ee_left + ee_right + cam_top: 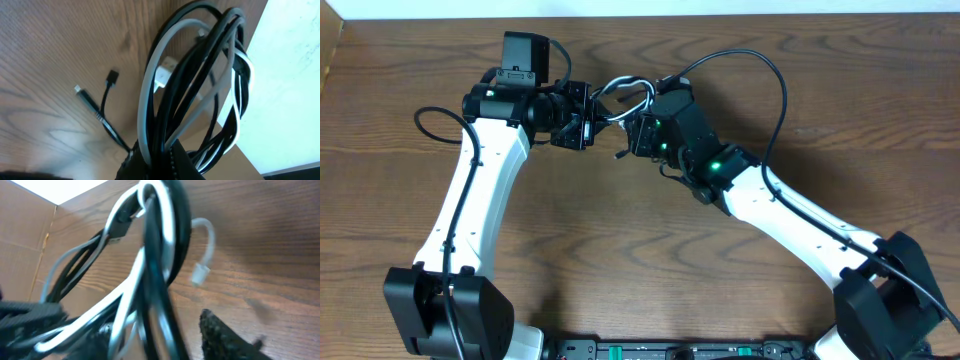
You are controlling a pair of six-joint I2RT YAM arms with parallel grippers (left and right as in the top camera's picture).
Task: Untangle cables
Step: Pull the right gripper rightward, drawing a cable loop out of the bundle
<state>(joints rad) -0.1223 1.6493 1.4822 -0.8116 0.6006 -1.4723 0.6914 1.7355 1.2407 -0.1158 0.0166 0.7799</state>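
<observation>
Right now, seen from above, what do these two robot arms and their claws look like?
Both the left arm and right arm have smooth white shells with chunky black joints and black bases. A thick black wire runs along each. Green lights glow on the right arm. A black camera box tops the left wrist. The claw fingers are black with a bumpy grip texture.

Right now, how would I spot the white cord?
Find the far middle of the wooden table, where the left arm meets the right arm. A looped bundle sits between them; the white cord is its whitest strand, twined with a black cord.
</observation>
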